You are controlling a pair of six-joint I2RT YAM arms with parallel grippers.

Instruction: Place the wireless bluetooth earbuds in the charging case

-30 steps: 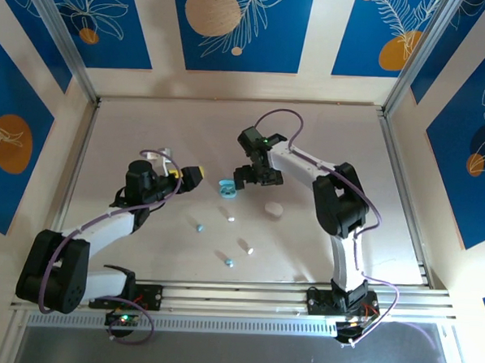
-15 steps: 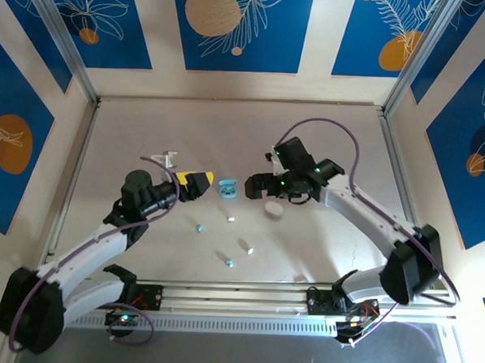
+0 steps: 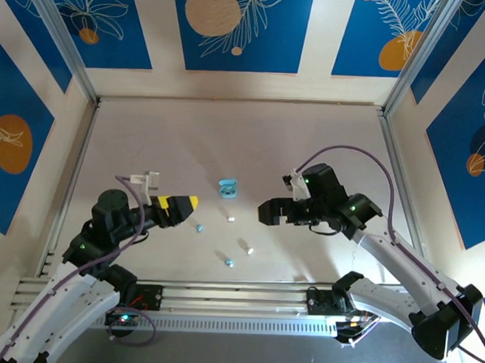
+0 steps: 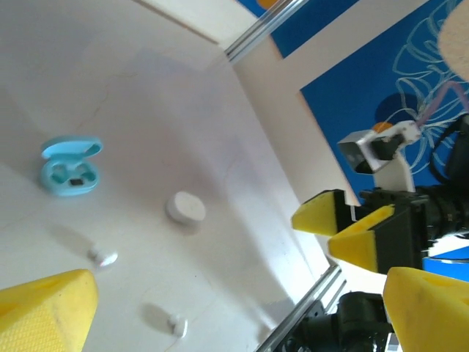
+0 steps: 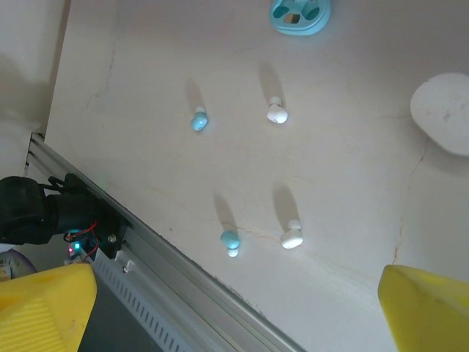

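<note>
Four tiny earbuds lie loose on the table: a white earbud [image 3: 231, 219], a light blue earbud [image 3: 199, 226], a second white one [image 3: 249, 250] and a second blue one [image 3: 229, 262]. The light blue charging case [image 3: 227, 187] lies open behind them, both wells empty [image 5: 299, 13]. A closed white case [image 5: 443, 121] lies to its right [image 4: 185, 208]. My left gripper [image 3: 180, 203] hangs open, left of the earbuds and above the table. On the other side, the right gripper [image 3: 267, 211] hovers open over the white case. Neither holds anything.
The aluminium rail [image 3: 236, 295] with the arm bases runs along the near edge, close to the nearest earbuds [image 5: 230, 240]. Metal frame posts [image 3: 407, 60] and blue patterned walls enclose the table. Bare tabletop [image 3: 228, 140] stretches behind the blue case.
Both arms have drawn back toward the near edge. The right gripper left the blue case and swung right and nearer; the left gripper retreated toward the near edge. Both stayed open.
</note>
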